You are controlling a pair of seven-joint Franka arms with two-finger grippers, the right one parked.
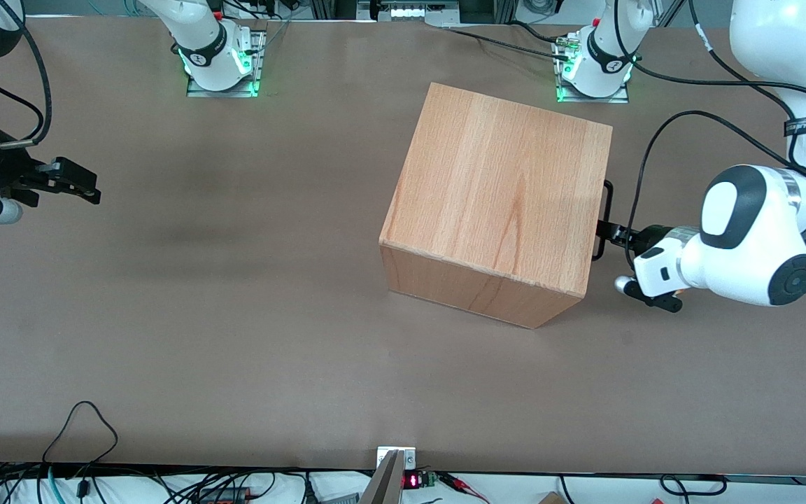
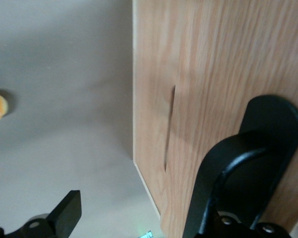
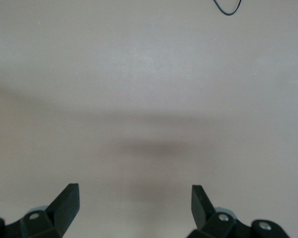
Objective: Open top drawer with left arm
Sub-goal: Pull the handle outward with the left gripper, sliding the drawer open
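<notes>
Drawer [image 1: 604, 183] front faces the working arm's end of the table, flush with its wooden box [image 1: 501, 203] in the front view; only its black handle [image 1: 606, 220] pokes out, with the gripper [image 1: 611, 231] right at it. From the left wrist, one finger [image 2: 64, 215] hangs clear over the table and the handle [image 2: 248, 163] arches beside the other: spread, grasping nothing.

Light grained wooden box [image 1: 497, 196], black handle [image 2: 248, 168] at the black gripper [image 1: 611, 231], white-and-black left arm [image 1: 753, 234], brown table [image 1: 235, 315].
</notes>
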